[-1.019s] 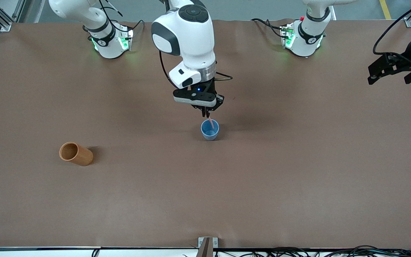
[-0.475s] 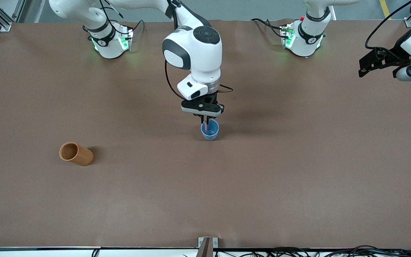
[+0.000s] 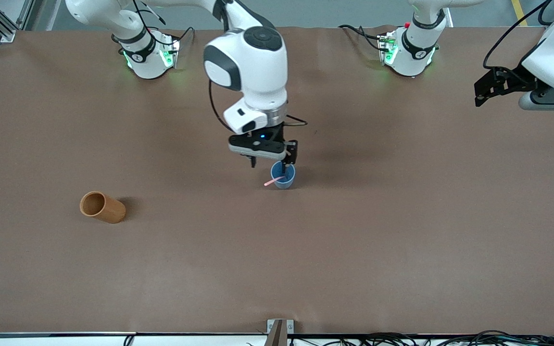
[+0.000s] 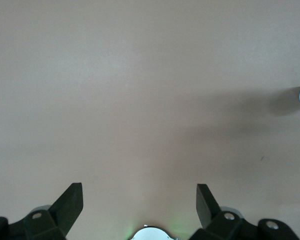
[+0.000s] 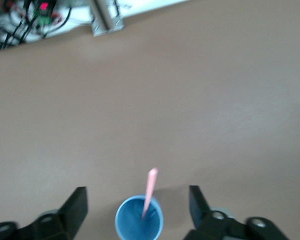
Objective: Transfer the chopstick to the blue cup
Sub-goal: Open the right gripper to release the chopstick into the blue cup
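Brown paper covers the whole table (image 3: 402, 230), and over its middle the right arm reaches down from its base, forearm bent steeply so the wrist points at the surface. The right gripper (image 3: 268, 163) hangs just above the blue cup (image 3: 283, 176), its two fingers (image 5: 76, 207) spread wide apart and clamped on nothing. The cup stands upright right under the gap between them, one finger directly over its rim. The chopstick (image 3: 274, 181) sits inside the cup, free of the fingers, its lower end down in the cup and its upper end tilted out over the rim toward the right arm's end of the table; in the right wrist view the pink stick (image 5: 149, 192) leans up out of the blue cup (image 5: 139, 220) between the open fingers. The left arm waits high at its own end of the table, and the left gripper (image 3: 491, 86) is held over bare paper with its fingers (image 4: 67, 207) open, holding nothing. An orange cup (image 3: 102, 207) stands upright toward the right arm's end, well apart from the blue cup and nearer the front camera. Nothing stands between the right gripper and the cup.
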{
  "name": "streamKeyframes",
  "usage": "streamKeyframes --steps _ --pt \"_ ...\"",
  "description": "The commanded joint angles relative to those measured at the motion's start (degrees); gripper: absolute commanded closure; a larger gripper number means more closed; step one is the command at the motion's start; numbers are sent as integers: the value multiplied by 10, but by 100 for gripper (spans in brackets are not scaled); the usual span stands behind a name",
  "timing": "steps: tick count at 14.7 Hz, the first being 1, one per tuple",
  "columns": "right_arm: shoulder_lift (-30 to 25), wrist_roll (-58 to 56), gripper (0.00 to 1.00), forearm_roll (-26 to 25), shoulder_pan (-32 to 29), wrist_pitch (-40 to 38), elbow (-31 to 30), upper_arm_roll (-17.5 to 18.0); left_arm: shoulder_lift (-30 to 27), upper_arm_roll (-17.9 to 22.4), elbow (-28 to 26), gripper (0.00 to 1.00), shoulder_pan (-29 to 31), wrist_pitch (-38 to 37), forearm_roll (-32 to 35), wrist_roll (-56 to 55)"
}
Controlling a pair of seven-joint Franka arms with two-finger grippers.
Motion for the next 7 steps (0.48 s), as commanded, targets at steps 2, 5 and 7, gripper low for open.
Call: streamKeyframes --steps 2,5,7 --pt "-84 -74 0 6 -75 -69 -25 11 -14 -31 -15 0 31 16 11 9" --pt "-145 -178 0 59 -149 -93 -63 9 -15 -31 -15 0 31 12 11 8" --pt "-192 -215 0 61 -202 -91 -112 11 -13 -31 -12 0 31 12 11 9"
